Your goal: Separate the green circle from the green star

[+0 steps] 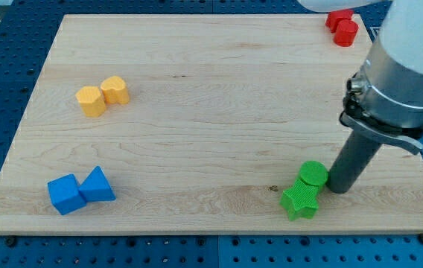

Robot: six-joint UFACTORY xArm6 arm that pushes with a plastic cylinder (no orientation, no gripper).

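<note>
Nearest the camera, at the view's bottom, lies the green star, resting on the counter just to the view's lower left of my tip. Touching the star's upper right side is the green circle, a short cylinder; the two green blocks are pressed together, not yet apart. My tip stands immediately at the view's right of the green circle, so close that contact looks likely, though I cannot tell for certain whether they touch. No claw is fitted: the arm ends in a plain dark rod, so nothing opens, closes or grips, and the rod holds nothing.

Counting the blocks gives eight, in four pairs. Two green ones sit beside my tip. Two red blocks lie well above my tip at the view's top edge, touching each other; their shapes are partly hidden by the arm's white body. Two yellow blocks lie far to the view's left and higher than my tip, side by side and touching. Two blue blocks, a blue cube and a blue triangular block, sit far to the view's left at about my tip's level, also touching one another.
</note>
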